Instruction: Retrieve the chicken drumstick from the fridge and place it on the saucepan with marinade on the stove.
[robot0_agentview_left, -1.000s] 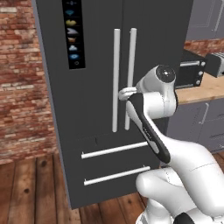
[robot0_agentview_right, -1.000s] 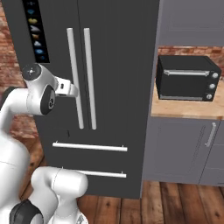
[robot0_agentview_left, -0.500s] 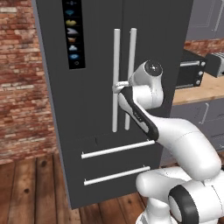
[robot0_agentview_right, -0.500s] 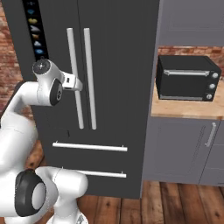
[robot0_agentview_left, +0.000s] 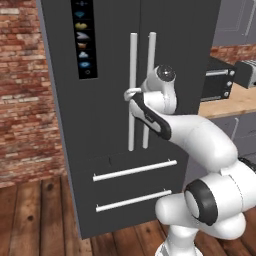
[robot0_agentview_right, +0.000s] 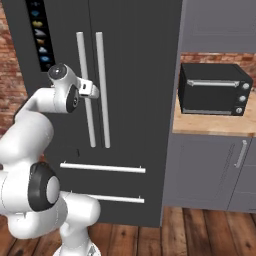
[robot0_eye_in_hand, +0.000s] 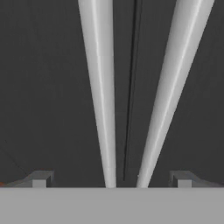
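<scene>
A simulated kitchen with a red brick wall (robot0_agentview_left: 25, 90) and a wooden plank floor (robot0_agentview_left: 35, 215) surrounds the tall dark grey double-door fridge (robot0_agentview_left: 110, 50), which serves as the landmark here. To the fridge's right, a black toaster oven (robot0_agentview_right: 214, 89) sits on a pale wooden counter (robot0_agentview_right: 210, 127) above grey cabinets (robot0_agentview_right: 210, 172). On the fridge front, two long pale bar handles run vertically side by side near the door seam: the left-door handle (robot0_agentview_left: 132, 90) and the right-door handle (robot0_agentview_left: 149, 90). Below them lie two horizontal drawer bars (robot0_agentview_left: 134, 170), and a column of small icons (robot0_agentview_left: 83, 37) sits up on the left door.

The white arm's two-finger gripper (robot0_eye_in_hand: 111, 179) is raised to mid-height of the handles, pointing straight at the fridge front. Its jaws are spread wide and hold nothing; in the hand view the grey finger tips (robot0_eye_in_hand: 40, 178) stand on either side of both bars, so the gripper looks centred on the seam instead of on one handle. The handles' long axis is vertical, crossing the line between the fingers, which suits a sideways pinch. Judging from this, the next move calls for a small sideways shift to bracket a single bar before closing and pulling.

Both fridge doors are shut, so the chicken drumstick is presumably behind them, hidden from sight.
</scene>
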